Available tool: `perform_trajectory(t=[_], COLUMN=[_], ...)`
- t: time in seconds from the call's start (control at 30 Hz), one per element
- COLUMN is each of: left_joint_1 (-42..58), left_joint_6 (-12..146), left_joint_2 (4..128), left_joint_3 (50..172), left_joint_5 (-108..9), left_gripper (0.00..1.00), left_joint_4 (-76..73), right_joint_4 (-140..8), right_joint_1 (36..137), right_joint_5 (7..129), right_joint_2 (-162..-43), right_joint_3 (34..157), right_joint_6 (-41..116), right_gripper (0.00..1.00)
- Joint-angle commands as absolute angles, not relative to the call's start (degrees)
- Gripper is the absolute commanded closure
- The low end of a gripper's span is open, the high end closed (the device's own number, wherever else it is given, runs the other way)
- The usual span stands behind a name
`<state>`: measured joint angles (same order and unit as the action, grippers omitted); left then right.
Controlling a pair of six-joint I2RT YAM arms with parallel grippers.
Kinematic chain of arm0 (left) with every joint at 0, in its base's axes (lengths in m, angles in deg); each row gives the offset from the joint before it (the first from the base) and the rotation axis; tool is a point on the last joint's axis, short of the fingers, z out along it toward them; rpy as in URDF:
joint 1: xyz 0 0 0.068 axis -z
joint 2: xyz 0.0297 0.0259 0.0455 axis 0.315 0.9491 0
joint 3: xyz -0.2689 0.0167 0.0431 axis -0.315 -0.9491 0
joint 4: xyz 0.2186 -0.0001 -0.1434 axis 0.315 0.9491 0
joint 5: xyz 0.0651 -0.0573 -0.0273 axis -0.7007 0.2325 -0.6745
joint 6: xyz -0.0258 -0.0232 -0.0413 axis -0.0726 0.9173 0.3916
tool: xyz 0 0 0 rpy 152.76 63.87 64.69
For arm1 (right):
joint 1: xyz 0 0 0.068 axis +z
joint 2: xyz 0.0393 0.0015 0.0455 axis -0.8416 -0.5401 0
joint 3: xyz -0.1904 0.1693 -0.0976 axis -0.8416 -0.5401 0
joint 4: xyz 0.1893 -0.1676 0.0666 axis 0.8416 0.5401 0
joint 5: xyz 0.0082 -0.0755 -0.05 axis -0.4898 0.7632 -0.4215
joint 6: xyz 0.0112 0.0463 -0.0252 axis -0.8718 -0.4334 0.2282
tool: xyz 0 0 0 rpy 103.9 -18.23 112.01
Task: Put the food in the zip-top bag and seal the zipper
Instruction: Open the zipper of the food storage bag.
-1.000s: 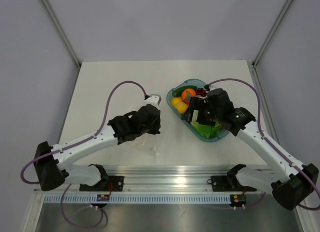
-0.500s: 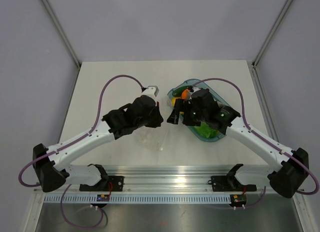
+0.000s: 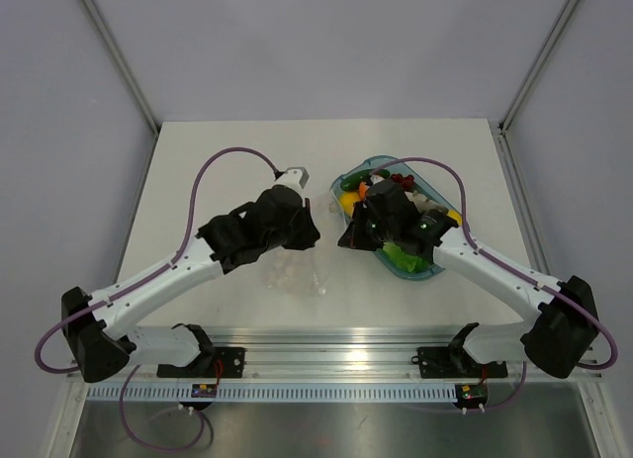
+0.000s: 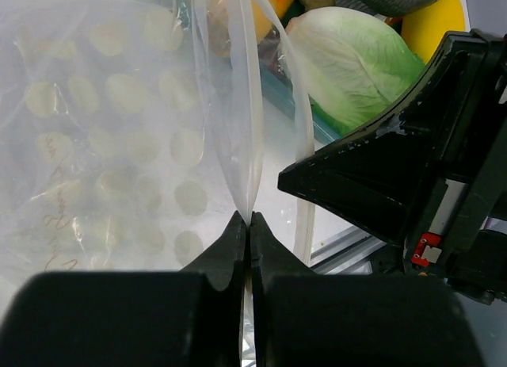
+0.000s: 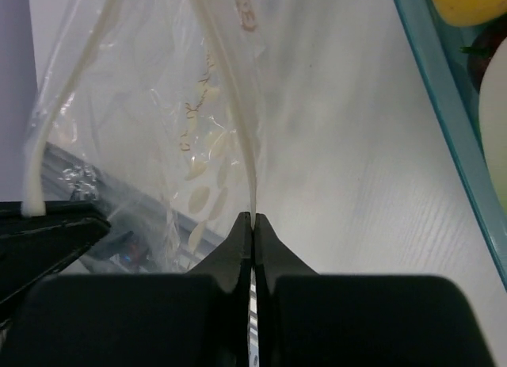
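Top: bag (image 3: pixel 297 272) sits just left of tray (image 3: pixel 427 273). Left gripper (image 3: pixel 309 230) & right gripper (image 3: pixel 348 236) are at its tray-side edge. Lettuce (image 3: pixel 407 255) & lemon (image 3: pixel 348 199) are in tray.

Left wrist: left gripper (image 4: pixel 247 223) is pressed together, pinching 1 lip of bag. Lettuce is beyond it, in tray.

Right wrist: right gripper (image 5: pixel 252 221) is pressed together, pinching the zipper (image 5: pixel 238 105) on the other lip, left of tray rim.
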<state>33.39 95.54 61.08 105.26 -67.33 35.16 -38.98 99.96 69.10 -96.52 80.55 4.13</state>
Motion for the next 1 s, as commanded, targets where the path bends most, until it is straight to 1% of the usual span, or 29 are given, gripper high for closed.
perform_trajectory(t=[0.0, 0.13, 0.37, 0.6, 0.7, 0.8, 0.97], left_joint_1=[32.18, 28.24, 25.59, 25.32, 24.62, 23.66, 22.60], left_joint_6=[94.46, 91.20, 90.32, 91.11, 91.63, 92.25, 92.52], left_joint_2=[58.11, 58.72, 55.21, 55.73, 55.91, 56.34, 58.80], left_joint_3=[107.04, 107.93, 108.45, 108.19, 106.88, 105.82, 105.03], left_joint_5=[-66.67, -65.44, -61.93, -59.37, -58.31, -54.54, -52.34], left_gripper=[1.00, 1.00, 1.00, 1.00, 1.00, 1.00, 1.00], left_joint_4=[35.54, 41.95, 42.49, 40.12, 37.76, 35.38, 31.69], right_joint_4=[-39.11, -36.91, -39.80, -39.37, -40.94, -43.49, -42.19], right_joint_1=[100.55, 100.55, 100.55, 100.55, 100.55, 100.55, 100.55], right_joint_5=[74.44, 78.84, 83.42, 85.00, 86.41, 87.11, 89.22], right_joint_2=[-96.32, -97.28, -101.66, -107.39, -106.08, -103.62, -103.69], right_joint_3=[79.75, 80.44, 81.41, 84.66, 82.83, 80.72, 81.23], right_joint_6=[5.20, 6.78, 8.72, 9.95, 8.63, 7.93, 8.19], right_gripper=[1.00, 1.00, 1.00, 1.00, 1.00, 1.00, 1.00])
